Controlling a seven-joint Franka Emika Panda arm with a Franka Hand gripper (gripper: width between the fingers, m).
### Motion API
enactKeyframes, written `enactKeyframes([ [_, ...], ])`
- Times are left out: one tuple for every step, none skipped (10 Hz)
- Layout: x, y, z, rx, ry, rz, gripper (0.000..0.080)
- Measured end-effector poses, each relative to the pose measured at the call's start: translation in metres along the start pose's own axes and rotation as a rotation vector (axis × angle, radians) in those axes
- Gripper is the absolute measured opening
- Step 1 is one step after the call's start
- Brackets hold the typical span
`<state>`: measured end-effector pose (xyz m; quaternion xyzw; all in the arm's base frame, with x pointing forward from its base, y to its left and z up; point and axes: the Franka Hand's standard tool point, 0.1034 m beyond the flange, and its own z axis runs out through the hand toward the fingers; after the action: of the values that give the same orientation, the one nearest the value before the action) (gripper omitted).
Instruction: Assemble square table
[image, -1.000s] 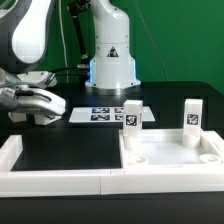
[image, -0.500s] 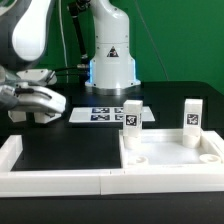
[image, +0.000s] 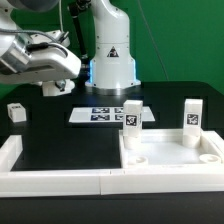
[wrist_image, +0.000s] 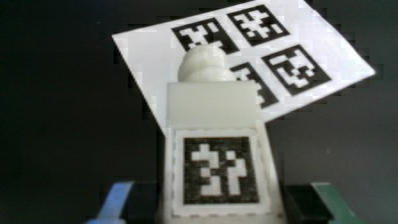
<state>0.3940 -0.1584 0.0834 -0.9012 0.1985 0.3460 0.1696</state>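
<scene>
Leg (wrist_image: 214, 150) aloft, marker board (wrist_image: 151, 50) beyond

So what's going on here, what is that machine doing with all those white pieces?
A robot arm is building a small white square table. Its gripper is shut on one leg, held up off the table with the marker board beyond it. The tabletop lies at the exterior view's right, with a second leg and a third leg standing upright at its far corners. A fourth leg sits loose at the exterior view's left.
</scene>
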Motion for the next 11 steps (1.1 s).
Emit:
enactKeyframes([
  [0.0,-0.001,-0.001,-0.005,0.055,-0.006,0.029],
  [0.002,-0.003,-0.004,-0.019,0.13,-0.015,0.029],
  [0.005,-0.014,-0.017,-0.056,0.202,-0.033,0.029],
  [0.003,-0.042,-0.044,-0.098,0.261,-0.067,0.0291],
  [0.005,-0.068,-0.069,-0.113,0.336,-0.103,0.029],
  [0.007,-0.09,-0.087,-0.124,0.394,-0.128,0.029],
  [0.008,-0.111,-0.102,-0.134,0.469,-0.167,0.029],
  [0.004,-0.116,-0.103,-0.128,0.511,-0.172,0.029],
  [0.007,-0.113,-0.104,-0.124,0.576,-0.172,0.0291],
  [0.009,-0.113,-0.105,-0.125,0.632,-0.176,0.0291],
  [0.011,-0.115,-0.108,-0.131,0.709,-0.184,0.029],
])
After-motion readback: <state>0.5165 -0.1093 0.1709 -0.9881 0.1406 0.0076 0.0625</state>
